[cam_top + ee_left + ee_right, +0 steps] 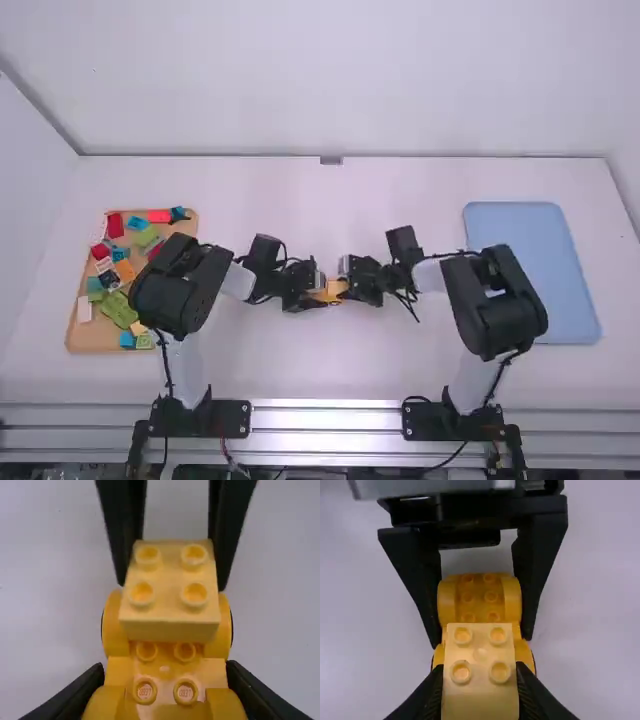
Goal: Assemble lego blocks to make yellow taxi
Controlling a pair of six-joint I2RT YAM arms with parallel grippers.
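My left gripper (318,291) and right gripper (350,283) meet over the middle of the table, with the yellow car base (334,288) between them. In the left wrist view the left gripper (166,692) is shut on the car base (165,669), which has wheels and studs. Over its wheeled end lies a paler yellow block (169,587) with studs up. In the right wrist view the right gripper (480,692) is shut on that block (480,652); the base (479,600) extends beyond it. Whether block and base are joined I cannot tell.
A wooden tray (92,338) of mixed coloured bricks stands on the left, partly behind the left arm. A blue tray (533,270) lies at the right, beside the right arm.
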